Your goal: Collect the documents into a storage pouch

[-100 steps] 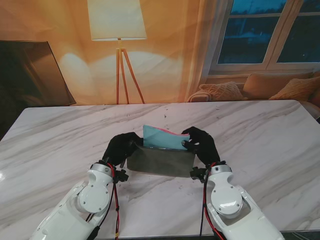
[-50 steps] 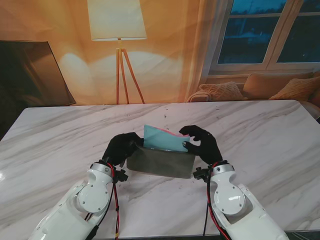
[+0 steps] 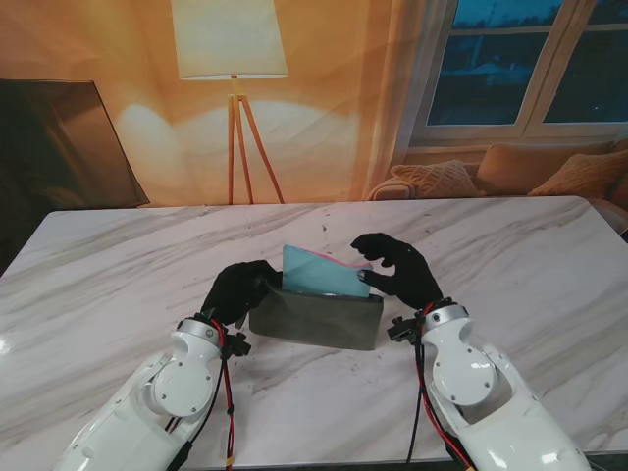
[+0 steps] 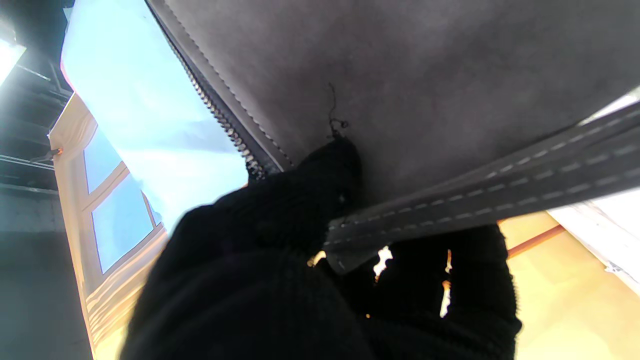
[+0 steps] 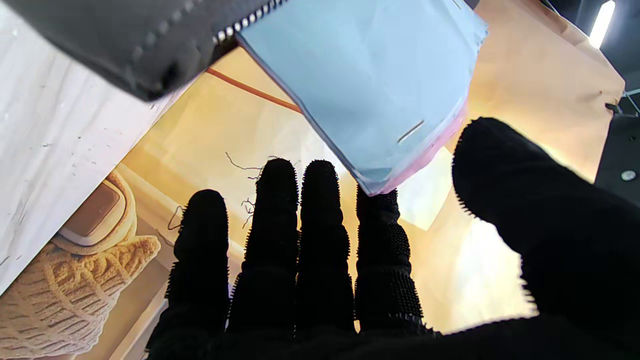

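Note:
A dark grey pouch (image 3: 316, 320) stands on the marble table in front of me, its zip (image 4: 226, 121) undone. Light blue documents (image 3: 320, 274) with a pink sheet (image 5: 428, 152) behind them stick out of its top, tilted. My left hand (image 3: 238, 287) is shut on the pouch's left end, with the pouch's strap (image 4: 475, 200) running across its fingers. My right hand (image 3: 397, 271) is open at the documents' right corner, fingers (image 5: 320, 220) straight and thumb spread wide. The paper's corner sits just at the index fingertip (image 5: 378, 206).
The marble table (image 3: 510, 255) spreads wide on both sides. Behind its far edge are a floor lamp (image 3: 232, 59), a dark screen (image 3: 59, 147) on the left and a sofa with cushions (image 3: 510, 172) under the window.
My right hand has opened wider at the documents' right corner, fingers spreading. The documents and my left hand have stayed put.

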